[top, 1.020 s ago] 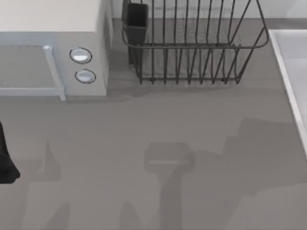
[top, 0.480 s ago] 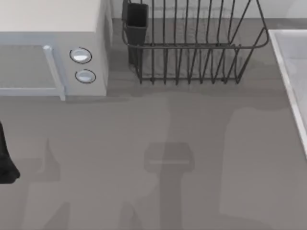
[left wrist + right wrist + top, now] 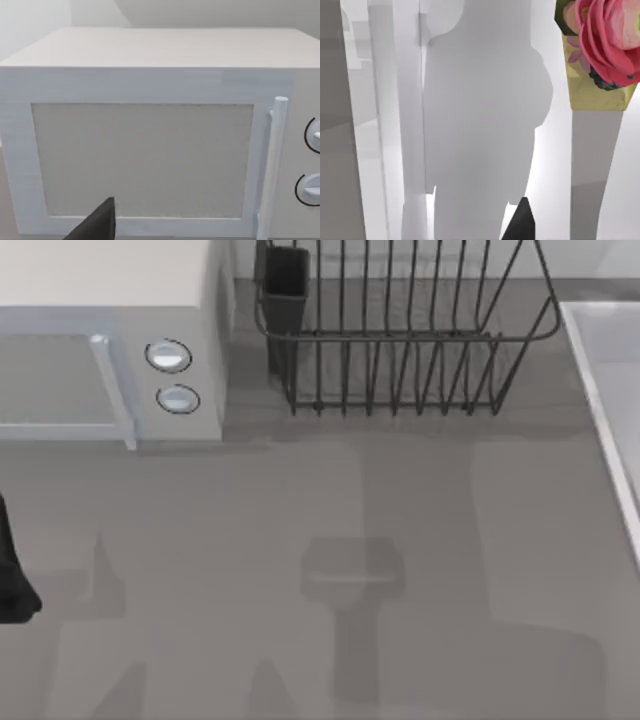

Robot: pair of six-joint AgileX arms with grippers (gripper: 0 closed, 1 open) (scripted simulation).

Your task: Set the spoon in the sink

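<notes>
Left claw [image 3: 95,226]: a dark fingertip pokes in at the edge of the left wrist view; whether its fingers are parted or closed cannot be told; the arm appears as a dark shape at the tabletop's left edge in the top view, seemingly parked

Ahead of the left claw: a white microwave [image 3: 150,145], door shut, handle and two dials to one side, squarely facing that wrist camera

Right claw [image 3: 520,222]: one dark fingertip against pale, smooth surfaces; grip state cannot be told, and nothing can be seen held between its fingers

Sink [image 3: 612,410]: pale basin with a raised whitish rim at the tabletop's right edge; the white walls close around the right claw look like its interior, which would fit an arm reaching in to set something down

Spoon: not made out with confidence; a red-pink flower-like form over a yellow patch [image 3: 600,55] lies beyond the right claw, too unclear to name

Dish rack [image 3: 400,335]: dark wire, beside the microwave, with a dark cutlery cup at its corner

Tabletop [image 3: 300,500]: grey, crossed by arm shadows

Judged stage: placement at the sink, outcome unconfirmed
</notes>
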